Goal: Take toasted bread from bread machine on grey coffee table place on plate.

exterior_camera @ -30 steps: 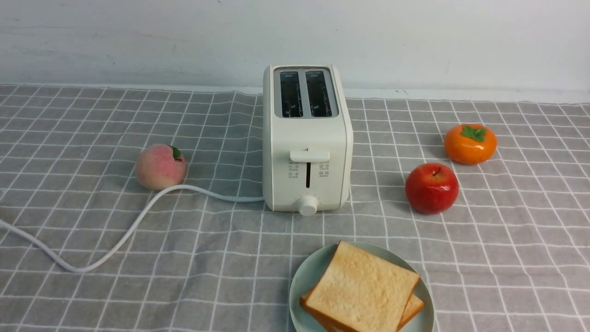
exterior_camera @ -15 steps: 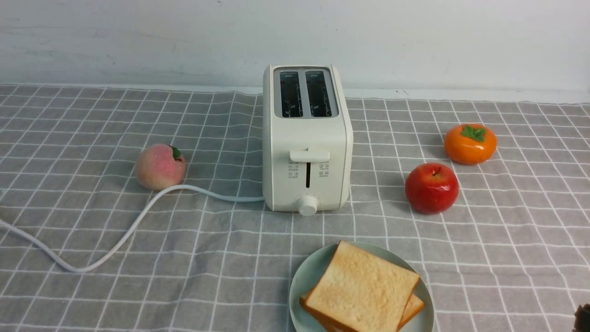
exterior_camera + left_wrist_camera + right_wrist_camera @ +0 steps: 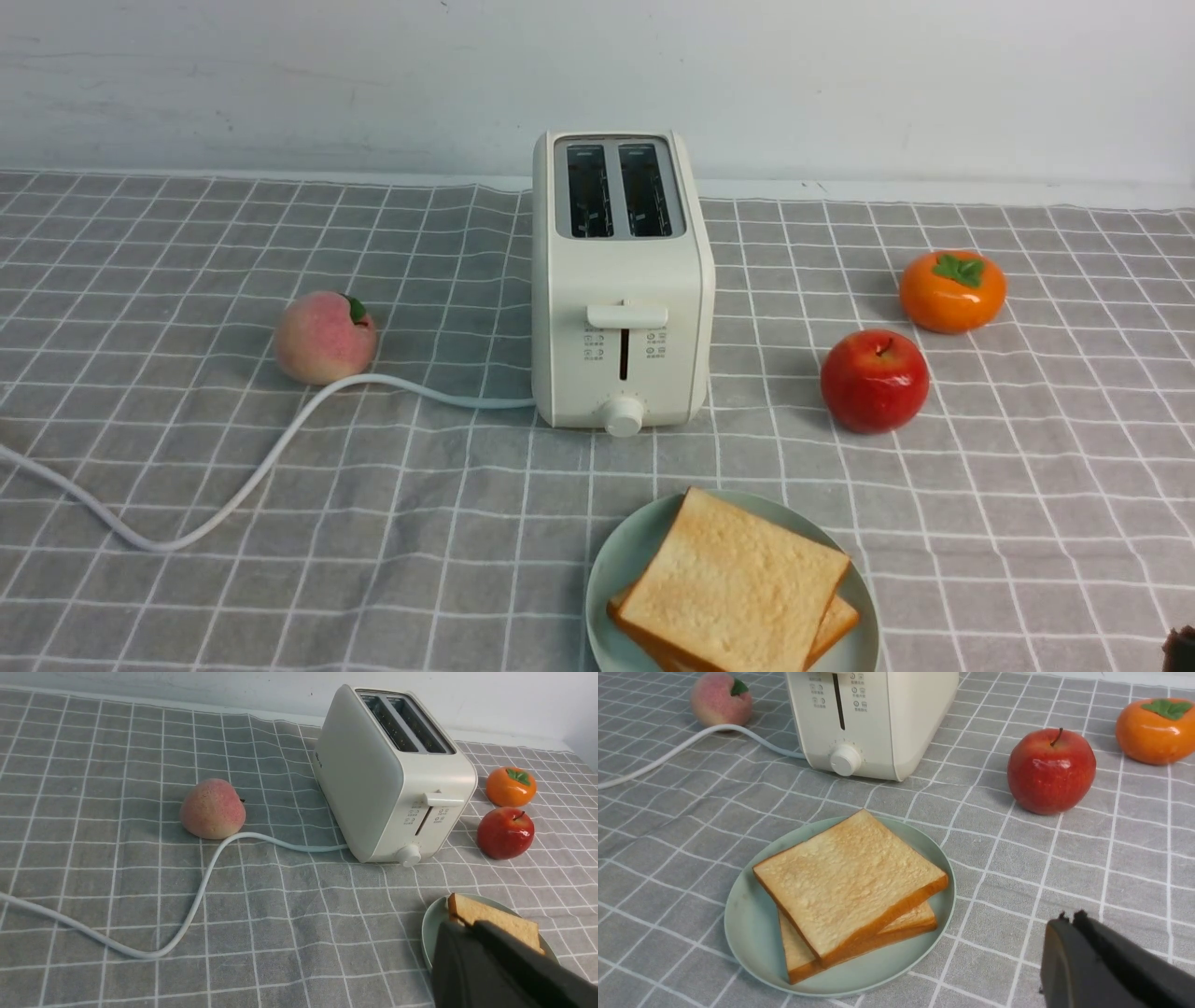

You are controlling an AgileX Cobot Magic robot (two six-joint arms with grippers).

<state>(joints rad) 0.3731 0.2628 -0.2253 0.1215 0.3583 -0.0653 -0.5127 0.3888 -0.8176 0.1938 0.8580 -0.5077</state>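
Note:
The two slices of toasted bread (image 3: 733, 583) lie stacked flat on the mint-green plate (image 3: 616, 560) at the near edge of the grey coffee table (image 3: 187, 233); the lower slice (image 3: 836, 621) peeks out at the right. The bread machine (image 3: 621, 308) stands behind the plate, both slots empty and the lever up. My right gripper (image 3: 1069, 917) is shut and empty, well above the cloth to the right of the plate (image 3: 747, 919); only its tip (image 3: 1182, 646) shows in the front view. My left gripper (image 3: 462, 925) is shut and empty, and hides part of the plate (image 3: 432, 924).
A peach (image 3: 324, 336) lies left of the toaster, touching the white cord (image 3: 261, 457) that runs off to the left. A red apple (image 3: 875, 380) and an orange persimmon (image 3: 952, 291) sit to the right. A white wall closes the back.
A dark tip of my right gripper has come into the front view's bottom right corner and now sits slightly lower. The bread, the plate and the toaster have not moved.

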